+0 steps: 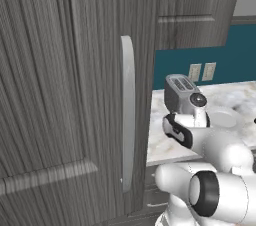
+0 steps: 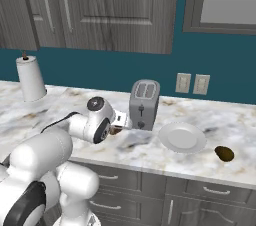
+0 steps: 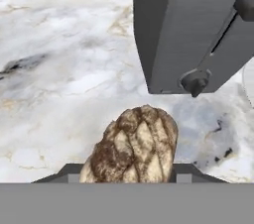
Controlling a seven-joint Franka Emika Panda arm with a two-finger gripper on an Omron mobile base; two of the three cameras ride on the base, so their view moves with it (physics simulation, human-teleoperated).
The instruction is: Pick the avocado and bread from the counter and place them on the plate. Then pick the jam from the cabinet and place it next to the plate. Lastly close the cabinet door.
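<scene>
Left base view: cabinet door (image 1: 65, 95) swung open, big at left. Beyond, marble desk (image 2: 65, 105) carrying toaster (image 2: 144, 104), white plate (image 2: 182, 137) bare, avocado (image 2: 224, 153) right of plate. Claw (image 2: 120, 129) low beside toaster, closed on bread (image 3: 133, 147), loaf between fingertips.

Brown crusty bread (image 3: 133, 146), veined marble counter (image 3: 59, 69)
</scene>
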